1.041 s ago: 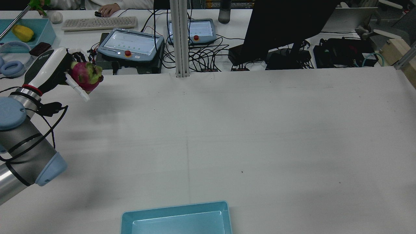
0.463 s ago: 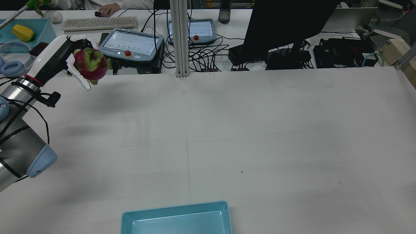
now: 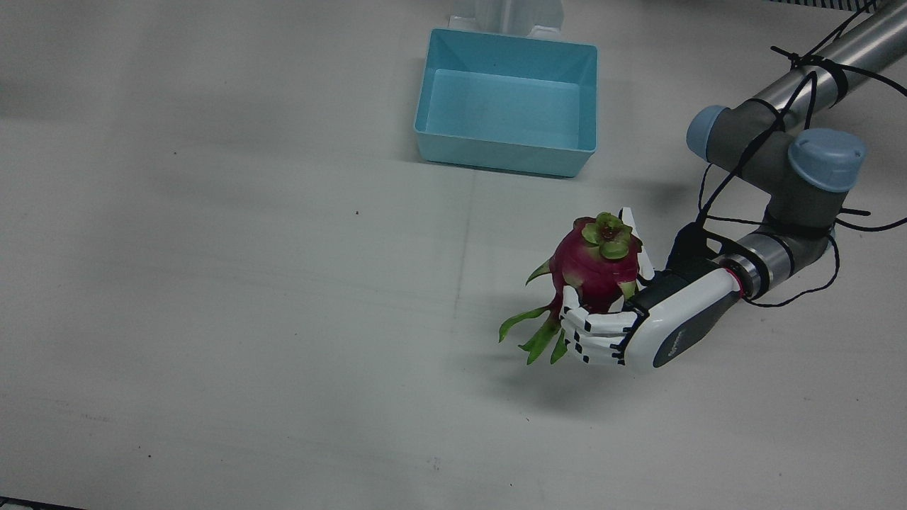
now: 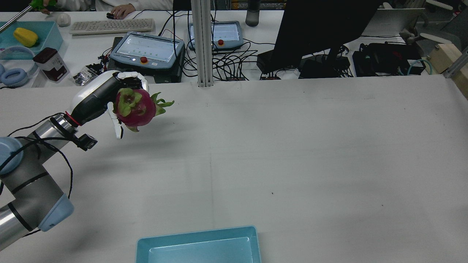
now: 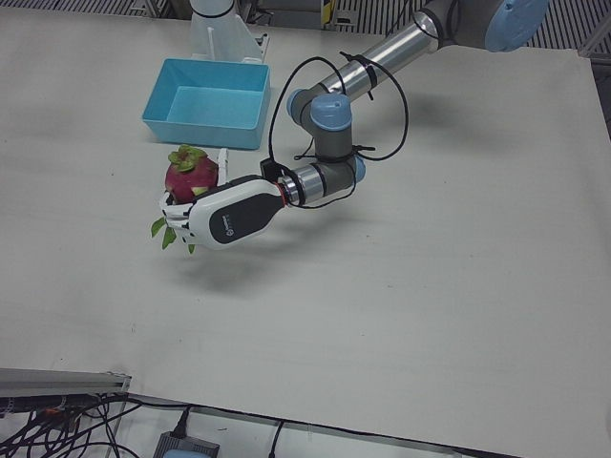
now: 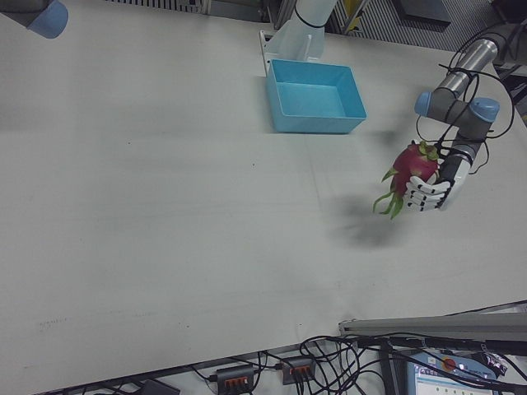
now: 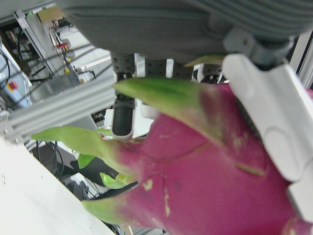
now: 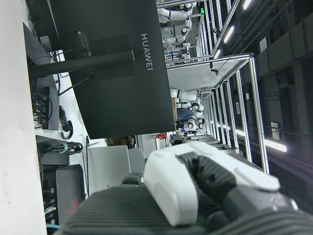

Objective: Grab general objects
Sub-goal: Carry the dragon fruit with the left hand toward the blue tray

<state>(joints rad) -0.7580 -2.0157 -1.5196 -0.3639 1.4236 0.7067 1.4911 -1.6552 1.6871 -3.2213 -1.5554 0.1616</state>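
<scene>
You've got the dragon fruit [image 3: 594, 263] up off the white table [image 3: 283, 319], your left hand [image 3: 641, 322] wrapped tight around it, green leaves poking out past the fingers [image 3: 592, 333]. The blue bin [image 3: 507, 103] sits well apart. Your right hand [image 8: 205, 191] shows only close up; whether it's open, I can't tell.

Blue bin [image 3: 506, 154] on white table [image 3: 212, 319]

Front view: tabletop [image 3: 212, 319] bare almost everywhere, wide free passage. Only obstacle on it is the blue bin [image 3: 507, 103], at 12 o'clock near the pedestals. Left hand [image 3: 641, 322] with dragon fruit [image 3: 592, 265] hangs off the surface at 4 o'clock, clear room all around, bin apart at its 11 o'clock.
</scene>
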